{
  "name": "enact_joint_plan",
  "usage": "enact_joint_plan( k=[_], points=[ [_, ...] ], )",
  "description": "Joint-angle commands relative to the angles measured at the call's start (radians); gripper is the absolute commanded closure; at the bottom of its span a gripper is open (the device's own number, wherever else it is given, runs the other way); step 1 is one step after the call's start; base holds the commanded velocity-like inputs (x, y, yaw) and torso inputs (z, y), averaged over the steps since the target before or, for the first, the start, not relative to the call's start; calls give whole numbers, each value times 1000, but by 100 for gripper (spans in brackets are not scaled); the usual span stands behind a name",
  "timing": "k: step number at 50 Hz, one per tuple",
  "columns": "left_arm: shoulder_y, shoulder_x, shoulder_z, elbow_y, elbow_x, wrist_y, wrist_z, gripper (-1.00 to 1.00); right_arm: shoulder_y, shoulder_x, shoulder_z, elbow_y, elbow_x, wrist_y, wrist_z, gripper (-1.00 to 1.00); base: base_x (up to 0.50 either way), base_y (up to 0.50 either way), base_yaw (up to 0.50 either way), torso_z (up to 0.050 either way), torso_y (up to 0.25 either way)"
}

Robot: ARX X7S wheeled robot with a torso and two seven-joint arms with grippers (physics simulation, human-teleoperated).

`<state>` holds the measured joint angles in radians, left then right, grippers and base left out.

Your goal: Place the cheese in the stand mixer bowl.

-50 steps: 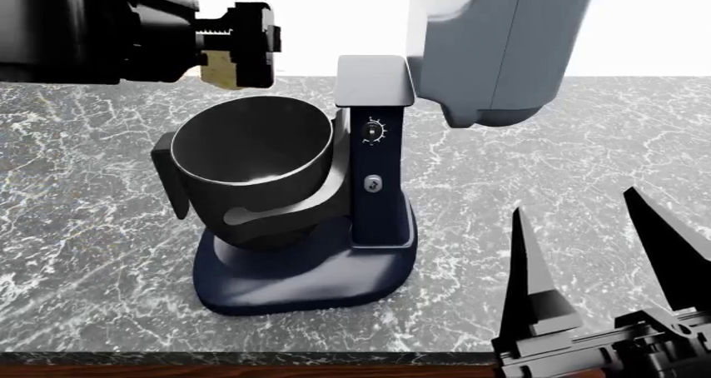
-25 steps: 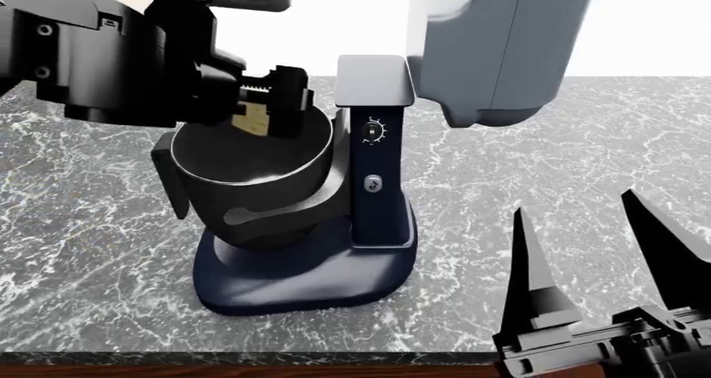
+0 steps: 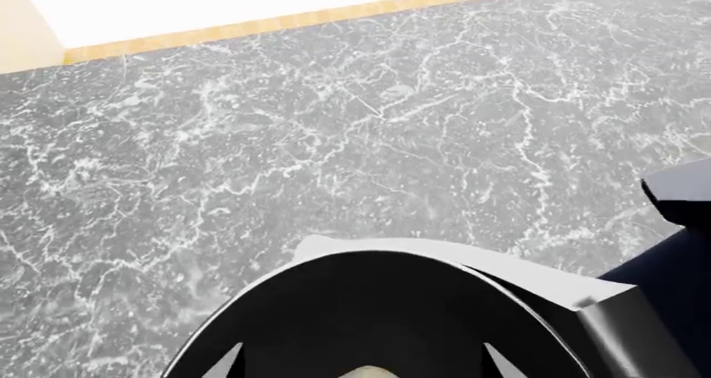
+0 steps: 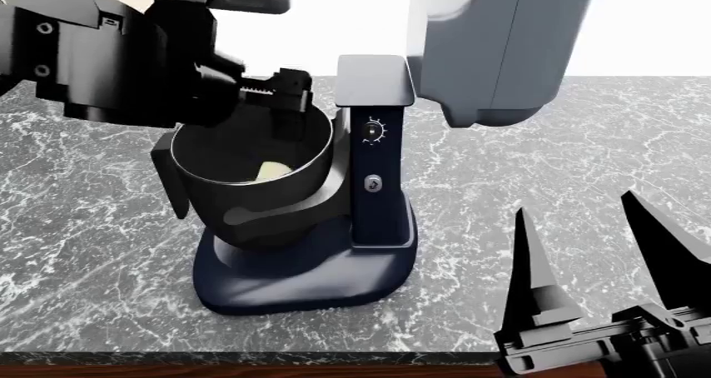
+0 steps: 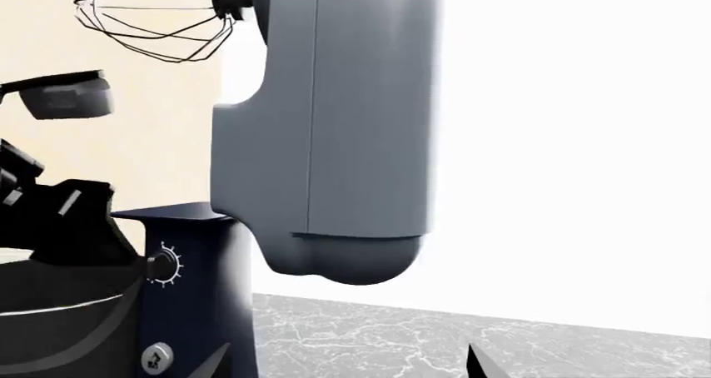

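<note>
Pale yellow cheese (image 4: 270, 171) now lies inside stand mixer bowl (image 4: 211, 157); half a sec ago it was clamped in left claw (image 4: 278, 95) above rim. Left claw now apart, empty. Right claw (image 4: 594, 266) apart, idle near worktop (image 4: 555, 170) edge. Placement looks done.

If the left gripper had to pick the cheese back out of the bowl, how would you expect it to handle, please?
The cheese is a small pale chunk, so probably light. Its rounded, matte look suggests it may rock or slide on the curved inside of the stand mixer bowl rather than sit flat. The bowl is deep, so the left gripper would likely have little room.
</note>
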<state>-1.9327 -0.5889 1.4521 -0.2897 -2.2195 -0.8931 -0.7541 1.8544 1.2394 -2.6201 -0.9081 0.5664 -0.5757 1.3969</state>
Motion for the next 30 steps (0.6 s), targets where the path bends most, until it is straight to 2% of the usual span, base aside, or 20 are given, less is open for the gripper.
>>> enact_joint_plan(
  k=[1, 12, 24, 30],
  points=[
    [-23, -26, -27, 29, -7, 23, -18, -100, -13, 0, 13, 7, 3, -4, -5, -100, 0, 0, 0, 0, 0],
    [-76, -89, -65, 86, -46, 27, -64, -100, -18, 12, 21, 3, 4, 0, -12, -100, 0, 0, 0, 0, 0],
    [-125, -301, -138, 365, -148, 71, -206, -100, -12, 32, 26, -11, 6, 15, -20, -100, 0, 0, 0, 0, 0],
    [-120, -404, -181, 537, -191, 115, -238, -100, -7, 52, 27, -20, 1, 22, -27, -100, 0, 0, 0, 0, 0]
  ],
)
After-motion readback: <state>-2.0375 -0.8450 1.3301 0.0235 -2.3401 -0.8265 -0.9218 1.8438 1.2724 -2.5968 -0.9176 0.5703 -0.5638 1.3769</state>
